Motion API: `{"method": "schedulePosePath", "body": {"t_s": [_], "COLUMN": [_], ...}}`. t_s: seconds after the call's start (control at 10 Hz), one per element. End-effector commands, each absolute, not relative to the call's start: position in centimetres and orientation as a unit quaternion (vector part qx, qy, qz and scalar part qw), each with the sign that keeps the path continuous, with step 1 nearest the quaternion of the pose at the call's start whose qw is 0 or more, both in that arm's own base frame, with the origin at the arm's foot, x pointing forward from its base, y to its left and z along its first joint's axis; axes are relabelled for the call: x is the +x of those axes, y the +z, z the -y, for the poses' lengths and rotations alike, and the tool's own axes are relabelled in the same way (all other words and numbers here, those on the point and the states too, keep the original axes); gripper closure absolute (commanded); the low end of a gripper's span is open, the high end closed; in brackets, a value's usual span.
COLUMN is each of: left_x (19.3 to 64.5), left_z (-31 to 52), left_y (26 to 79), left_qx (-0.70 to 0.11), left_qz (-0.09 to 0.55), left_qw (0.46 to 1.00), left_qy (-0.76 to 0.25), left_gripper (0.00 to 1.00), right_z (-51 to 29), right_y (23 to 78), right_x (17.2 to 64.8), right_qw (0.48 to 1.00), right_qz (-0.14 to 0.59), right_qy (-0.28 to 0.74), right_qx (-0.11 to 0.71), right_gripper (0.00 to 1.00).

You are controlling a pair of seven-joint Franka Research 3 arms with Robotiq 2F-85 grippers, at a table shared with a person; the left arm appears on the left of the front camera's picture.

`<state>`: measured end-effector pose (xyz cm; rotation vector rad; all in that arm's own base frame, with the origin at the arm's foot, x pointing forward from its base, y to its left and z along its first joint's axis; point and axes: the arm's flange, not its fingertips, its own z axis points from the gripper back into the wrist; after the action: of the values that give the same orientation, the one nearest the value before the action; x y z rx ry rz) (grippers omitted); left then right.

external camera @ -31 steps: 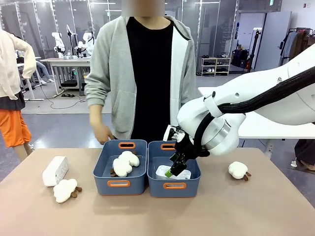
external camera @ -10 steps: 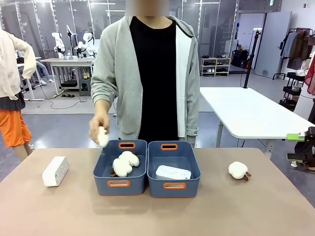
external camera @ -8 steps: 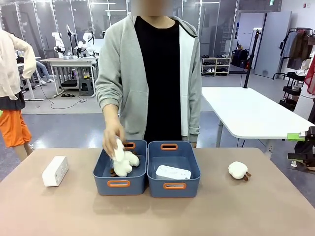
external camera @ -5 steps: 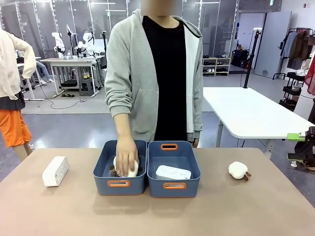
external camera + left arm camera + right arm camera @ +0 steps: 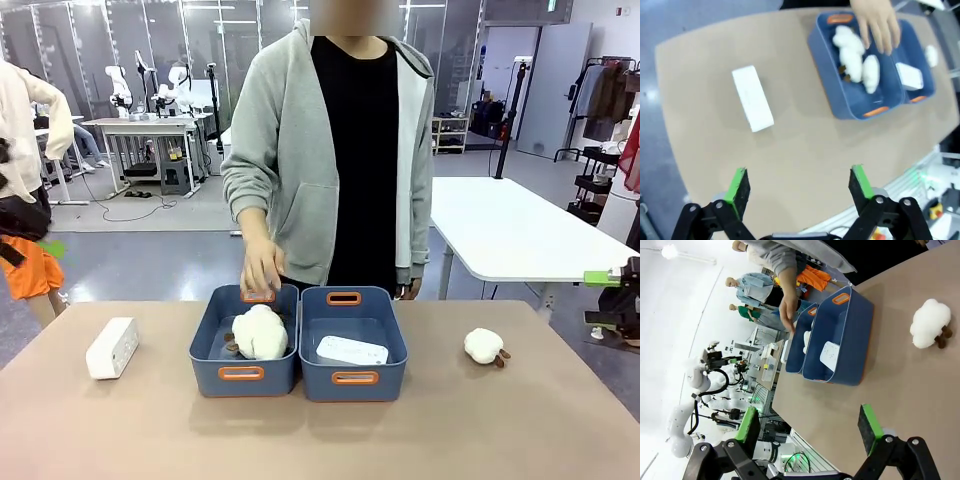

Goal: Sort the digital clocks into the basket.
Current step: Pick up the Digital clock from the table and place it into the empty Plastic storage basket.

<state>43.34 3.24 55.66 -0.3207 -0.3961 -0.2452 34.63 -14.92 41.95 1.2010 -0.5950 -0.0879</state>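
- Jaws, left and right alike, are spread wide and empty.
- One white clock (image 5: 352, 351) lies flat inside the right-hand blue basket (image 5: 355, 378).
- A second clock (image 5: 111, 348) sits on the table (image 5: 320, 440) at far left, well apart from that basket.
- It looks like stiff, light, smooth plastic, likely slippery; grip across its narrow sides at mid-length.

Front looks across table (image 5: 500, 430); both wrist views, seemingly high, share the basket (image 5: 392, 376).
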Motion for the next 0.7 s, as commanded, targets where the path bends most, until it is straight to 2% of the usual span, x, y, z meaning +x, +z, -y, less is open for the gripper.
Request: {"method": "schedulePosePath", "body": {"t_s": [0.0, 0.2, 0.4, 0.6], "left_x": [44.6, 46.3, 47.3, 47.8], "left_z": [-3.0, -1.0, 0.7, 1.3], "left_y": [52.7, 48.7, 44.6, 41.6], "left_qx": [-0.110, -0.082, -0.086, -0.054], "left_qz": [0.186, 0.203, 0.193, 0.186], "left_qw": [0.973, 0.973, 0.974, 0.977], "left_qy": [-0.081, -0.076, -0.082, -0.091], "left_gripper": [0.00, 0.00, 0.00, 0.00], "right_z": [15.1, 15.1, 15.1, 15.1], "right_y": [41.9, 41.9, 41.9, 41.9], "right_x": [34.5, 34.5, 34.5, 34.5], "right_qw": [0.785, 0.785, 0.785, 0.785], "right_qz": [0.274, 0.274, 0.274, 0.274], "right_qy": [-0.031, -0.031, -0.031, -0.031], "right_qx": [0.554, 0.554, 0.554, 0.554], "right_gripper": [0.00, 0.00, 0.00, 0.00]}}
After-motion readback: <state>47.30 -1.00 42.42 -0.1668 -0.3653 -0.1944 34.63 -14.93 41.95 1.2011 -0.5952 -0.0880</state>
